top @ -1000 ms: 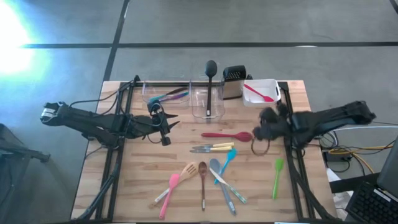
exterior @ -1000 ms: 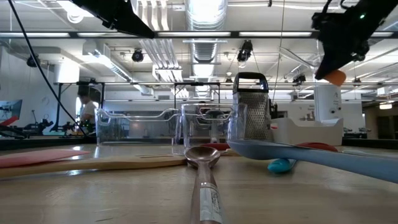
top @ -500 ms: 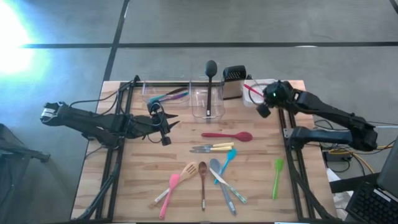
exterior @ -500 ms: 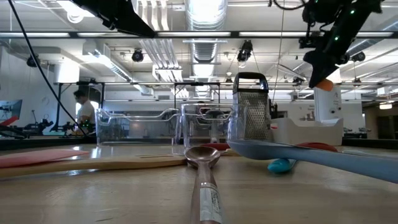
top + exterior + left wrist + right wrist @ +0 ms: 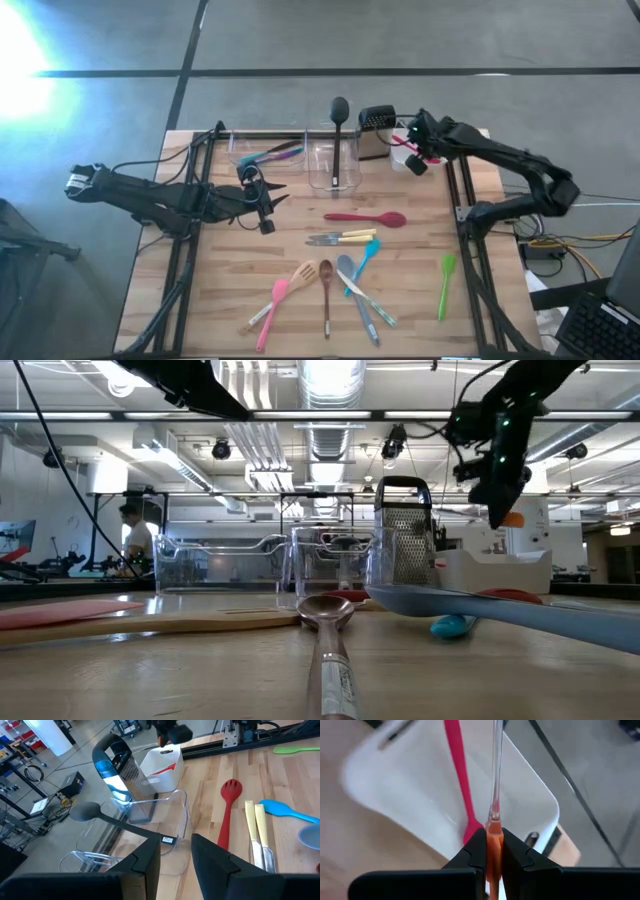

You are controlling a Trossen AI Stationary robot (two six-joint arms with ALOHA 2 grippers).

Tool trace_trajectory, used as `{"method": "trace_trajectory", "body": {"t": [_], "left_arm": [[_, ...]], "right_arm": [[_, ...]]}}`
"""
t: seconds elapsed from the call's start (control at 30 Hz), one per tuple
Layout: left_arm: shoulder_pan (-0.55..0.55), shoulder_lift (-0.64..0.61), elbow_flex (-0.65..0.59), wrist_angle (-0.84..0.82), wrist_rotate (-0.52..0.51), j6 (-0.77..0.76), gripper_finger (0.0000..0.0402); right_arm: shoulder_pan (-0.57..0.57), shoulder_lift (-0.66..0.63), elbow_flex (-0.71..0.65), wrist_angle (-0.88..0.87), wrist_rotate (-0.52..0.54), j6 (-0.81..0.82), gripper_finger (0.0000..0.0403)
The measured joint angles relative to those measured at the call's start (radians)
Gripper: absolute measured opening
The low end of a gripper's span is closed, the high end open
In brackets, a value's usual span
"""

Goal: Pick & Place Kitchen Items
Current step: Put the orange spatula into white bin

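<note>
Careful now, your right end effector [image 5: 491,851] is pinched tight on the orange-handled tool [image 5: 493,827] just above the white tub [image 5: 530,807] at the bench's far right, so a crooked release could bounce it off the rim.

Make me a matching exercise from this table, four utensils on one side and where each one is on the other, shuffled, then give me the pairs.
Things:
1. black ladle
2. red spoon
3. green spatula
4. orange-handled tool

Places:
A. lying on the table nearest the right arm's side
B. held in the right gripper fingers above the white tub
C. standing in the middle clear tub
D. lying on the table in front of the clear tubs

Pairs: 1-C, 2-D, 3-A, 4-B
</note>
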Motion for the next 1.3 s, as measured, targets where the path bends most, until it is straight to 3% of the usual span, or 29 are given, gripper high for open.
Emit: {"method": "trace_trajectory", "body": {"t": [0.37, 0.9, 1.3], "left_arm": [[0.000, 0.000, 0.000, -0.035, 0.000, 0.002, 0.0112], [0.000, 0.000, 0.000, -0.035, 0.000, 0.015, 0.0112], [0.000, 0.000, 0.000, -0.034, 0.000, 0.003, 0.0112]], "right_arm": [[-0.069, 0.254, 0.065, -0.075, 0.017, -0.053, 0.0017], [-0.117, 0.373, 0.072, -0.003, 0.017, -0.205, 0.0017], [-0.127, 0.357, 0.072, -0.004, 0.009, -0.205, 0.0119]]}}
